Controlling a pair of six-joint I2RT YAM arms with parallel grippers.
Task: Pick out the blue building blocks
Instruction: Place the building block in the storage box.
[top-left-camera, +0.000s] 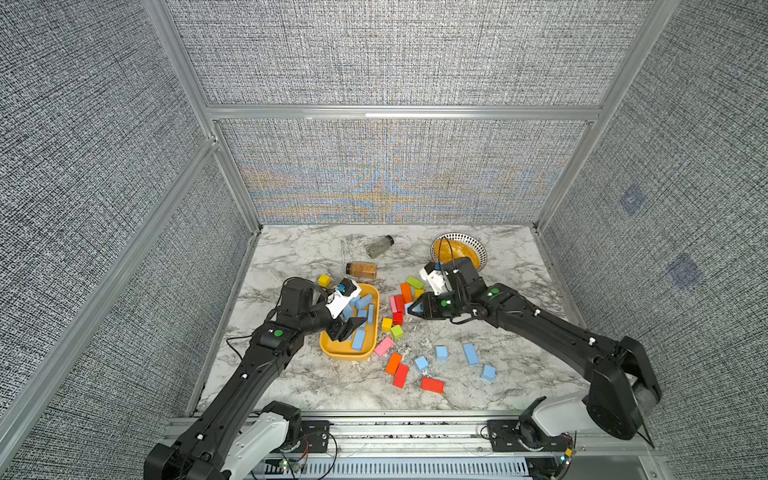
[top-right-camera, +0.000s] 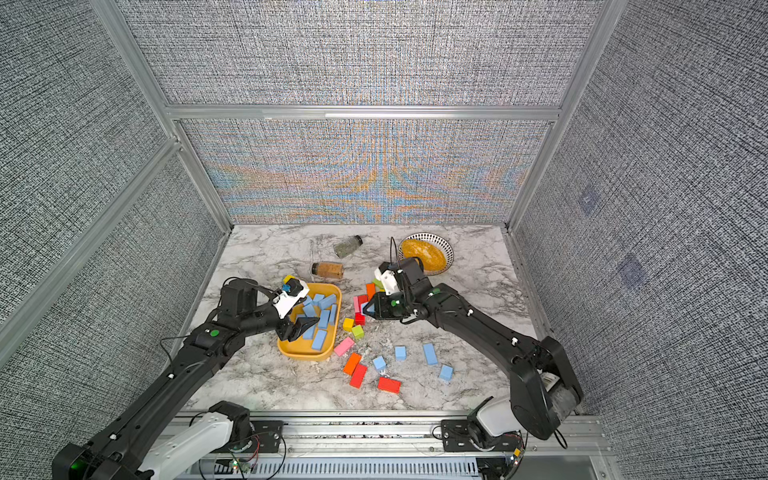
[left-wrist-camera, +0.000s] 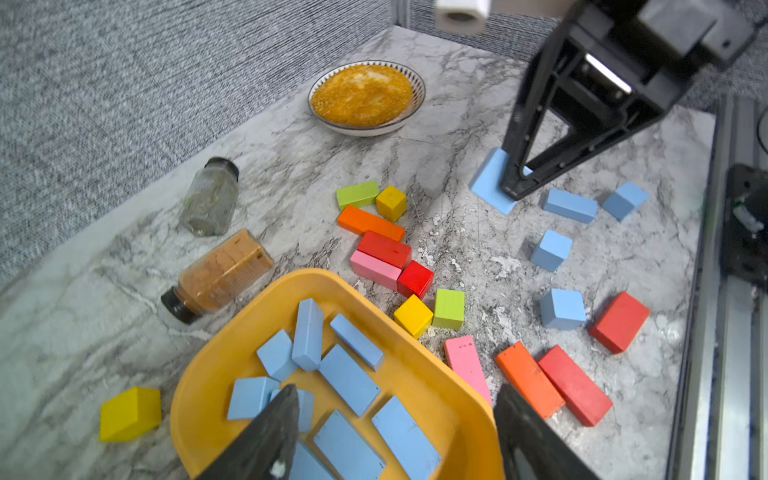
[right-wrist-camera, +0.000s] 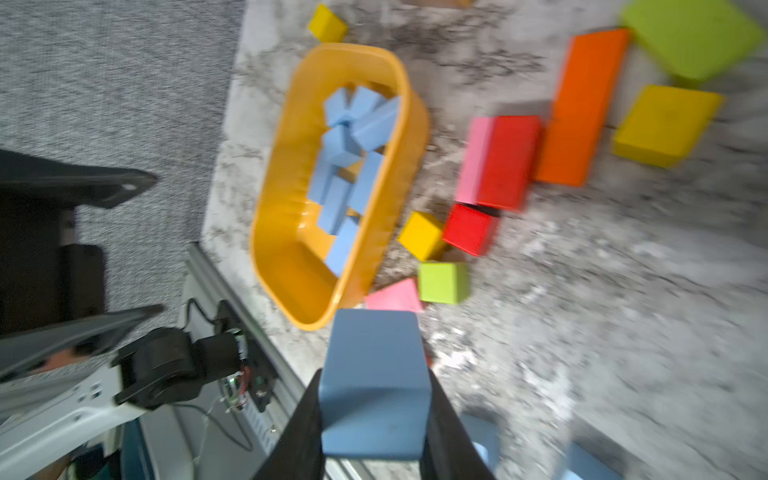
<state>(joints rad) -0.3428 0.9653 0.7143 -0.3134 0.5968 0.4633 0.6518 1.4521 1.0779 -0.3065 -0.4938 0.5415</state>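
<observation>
Blue building blocks (top-left-camera: 470, 353): matte light blue with plain faces; some are cubes, some longer bricks.
Loose blue ones: four lie apart on the marbled worktop (top-left-camera: 316, 386), lower right of centre in both top views.
Right gripper (right-wrist-camera: 374, 374): clenched on one blue block (right-wrist-camera: 374, 415), beside the red and pink cluster at frame centre in both top views.
Left gripper (top-left-camera: 351, 326): released, jaws spread, hanging over the tray's lower half.
Yellow tray (top-left-camera: 345, 354): left of centre; holds about ten blue blocks, jumbled, some leaning on others.
Other blocks (top-left-camera: 401, 376): red, orange, pink, yellow and green, scattered on the worktop right of the tray.
Bowl (left-wrist-camera: 370, 129): striped rim, filled with orange-yellow grains, upper right of the worktop.
Clear jar (top-left-camera: 379, 246): black cap, lying on its side.
Brown jar (top-left-camera: 362, 270): on its side just above the tray.
Writing: jar surfaces too blurred to read.
</observation>
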